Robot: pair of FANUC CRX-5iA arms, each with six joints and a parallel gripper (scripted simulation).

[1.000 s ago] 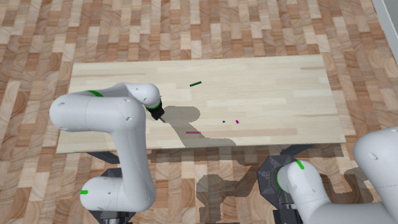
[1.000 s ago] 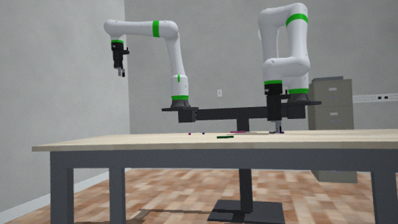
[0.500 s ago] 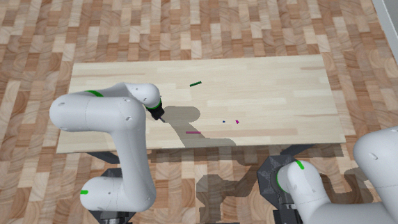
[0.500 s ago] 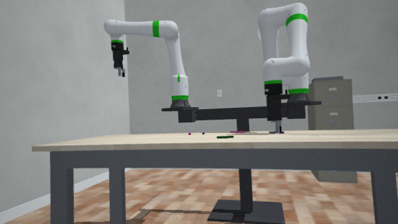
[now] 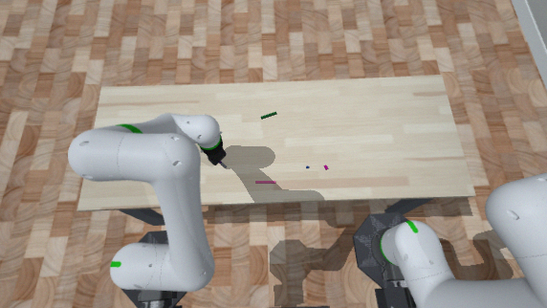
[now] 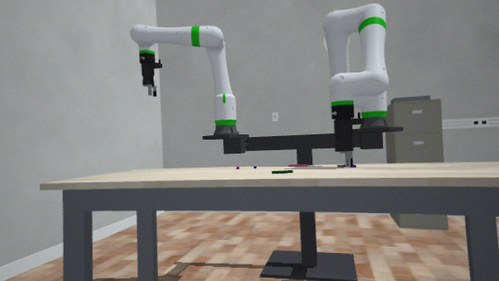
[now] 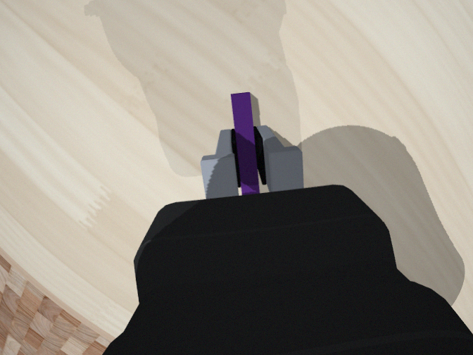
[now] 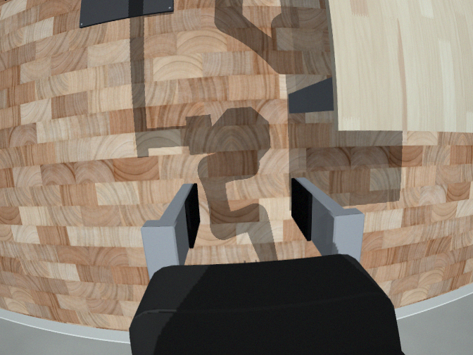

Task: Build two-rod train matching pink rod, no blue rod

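Our left jaws [image 5: 222,164] [image 6: 349,161] grip the purple rod [image 5: 220,163] [image 6: 352,166] [image 7: 241,110].
From the surface's [image 5: 382,110] [image 6: 174,179] [image 7: 57,114] [image 8: 420,76] left part, we see the pink rod [image 5: 265,182] [image 6: 298,165] near the arms' edge, green rod [image 5: 269,115] [image 6: 283,172] farther back, then blue [image 5: 307,167] [image 6: 255,167] and magenta [image 5: 326,167] [image 6: 237,167] rods; our right jaws [image 6: 152,91] stand released beyond the right edge.

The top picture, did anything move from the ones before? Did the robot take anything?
Nothing I can see moved. The green rod, pink rod, blue rod and magenta rod stayed put. The left gripper stayed low too; I can't see it take or drop anything.
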